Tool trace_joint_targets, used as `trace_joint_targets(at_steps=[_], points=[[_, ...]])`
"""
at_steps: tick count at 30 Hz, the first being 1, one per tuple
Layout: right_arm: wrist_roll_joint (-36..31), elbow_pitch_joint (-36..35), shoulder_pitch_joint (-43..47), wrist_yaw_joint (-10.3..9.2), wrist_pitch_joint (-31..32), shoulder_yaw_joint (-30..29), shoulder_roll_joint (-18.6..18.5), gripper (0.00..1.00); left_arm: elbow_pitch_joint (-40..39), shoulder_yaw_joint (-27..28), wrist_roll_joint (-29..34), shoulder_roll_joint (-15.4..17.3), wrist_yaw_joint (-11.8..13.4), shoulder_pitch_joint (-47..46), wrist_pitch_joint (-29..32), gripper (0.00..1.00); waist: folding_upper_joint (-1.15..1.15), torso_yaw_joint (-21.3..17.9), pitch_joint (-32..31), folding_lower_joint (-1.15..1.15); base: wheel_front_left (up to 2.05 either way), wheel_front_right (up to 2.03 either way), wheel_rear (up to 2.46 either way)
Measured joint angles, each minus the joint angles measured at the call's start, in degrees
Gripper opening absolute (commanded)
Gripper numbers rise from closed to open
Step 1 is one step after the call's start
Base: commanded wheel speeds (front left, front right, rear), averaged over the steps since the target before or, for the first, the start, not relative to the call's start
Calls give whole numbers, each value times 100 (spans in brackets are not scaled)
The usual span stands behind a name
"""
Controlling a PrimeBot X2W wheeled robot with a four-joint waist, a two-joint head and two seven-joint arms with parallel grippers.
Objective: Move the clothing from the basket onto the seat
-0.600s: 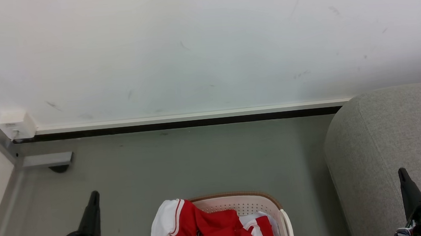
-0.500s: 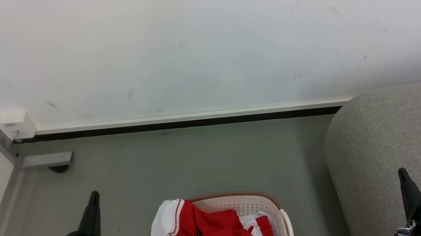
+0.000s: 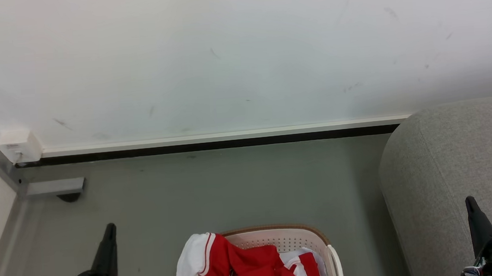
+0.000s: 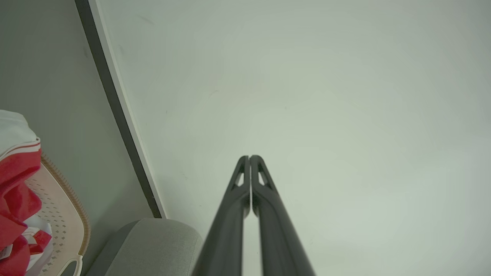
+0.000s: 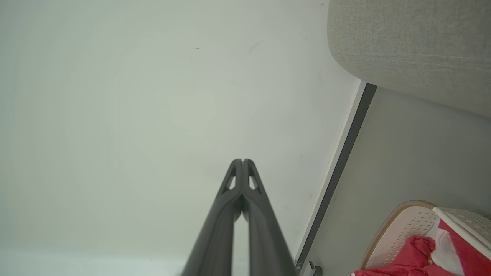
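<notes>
Red clothing (image 3: 246,265) with white sleeves fills the cream basket (image 3: 287,237) at the bottom middle of the head view, one white sleeve hanging over its left rim. The grey seat (image 3: 456,166) stands to the right of it. My left gripper (image 3: 110,227) is shut and empty at the lower left, above the floor and well left of the basket. In front of the seat at the lower right, my right gripper (image 3: 468,200) is shut and empty too. The left wrist view has the shut left gripper (image 4: 249,157), the clothing (image 4: 15,191), basket (image 4: 65,214) and seat (image 4: 153,245). The right wrist view has the shut right gripper (image 5: 242,161), the seat (image 5: 410,46), basket (image 5: 399,230) and clothing (image 5: 406,257).
A white wall (image 3: 223,57) with a dark skirting strip (image 3: 212,144) runs behind the grey floor (image 3: 215,192). A grey metal frame with a foot (image 3: 54,188) and a white box (image 3: 19,145) stands at the far left.
</notes>
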Motion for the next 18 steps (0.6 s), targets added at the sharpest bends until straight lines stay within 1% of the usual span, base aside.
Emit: trace_joint_targets(at_steps=[18], points=[[0,0,0,0,0,0,0,0,0,-2,0,0,-1,0,0,0,0,0,0,0,0,0,0]])
